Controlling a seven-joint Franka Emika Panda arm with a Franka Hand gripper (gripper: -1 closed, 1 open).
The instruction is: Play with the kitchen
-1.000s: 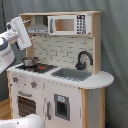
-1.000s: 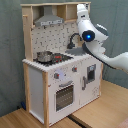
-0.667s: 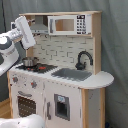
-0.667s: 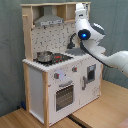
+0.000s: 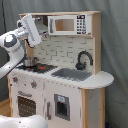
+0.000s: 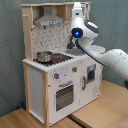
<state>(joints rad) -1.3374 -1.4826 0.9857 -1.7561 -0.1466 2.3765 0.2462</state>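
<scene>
The kitchen (image 5: 60, 95) is a white and light-wood toy with a microwave (image 5: 70, 24) on top, a black faucet (image 5: 84, 59), a grey sink (image 5: 71, 74), and a small metal pot (image 5: 30, 61) on the stove. The oven door (image 5: 25, 105) is shut. My gripper (image 5: 42, 33) is raised high in front of the hood (image 6: 47, 20), well above the pot (image 6: 44, 56). In the second exterior view my gripper (image 6: 77, 8) reaches up beside the upper cabinet, and the kitchen (image 6: 50, 85) stands below it.
A grey curtain (image 5: 115, 60) hangs behind the kitchen. My arm (image 6: 105, 52) comes in from the second exterior view's right, over the counter. The wooden floor (image 6: 95, 112) lies in front of the oven door (image 6: 64, 95). A white rounded object (image 5: 20, 122) fills the first exterior view's lower left.
My arm has swung up and toward the hood: rightward in the first exterior view, leftward in the second exterior view. The pot and the doors have not moved.
</scene>
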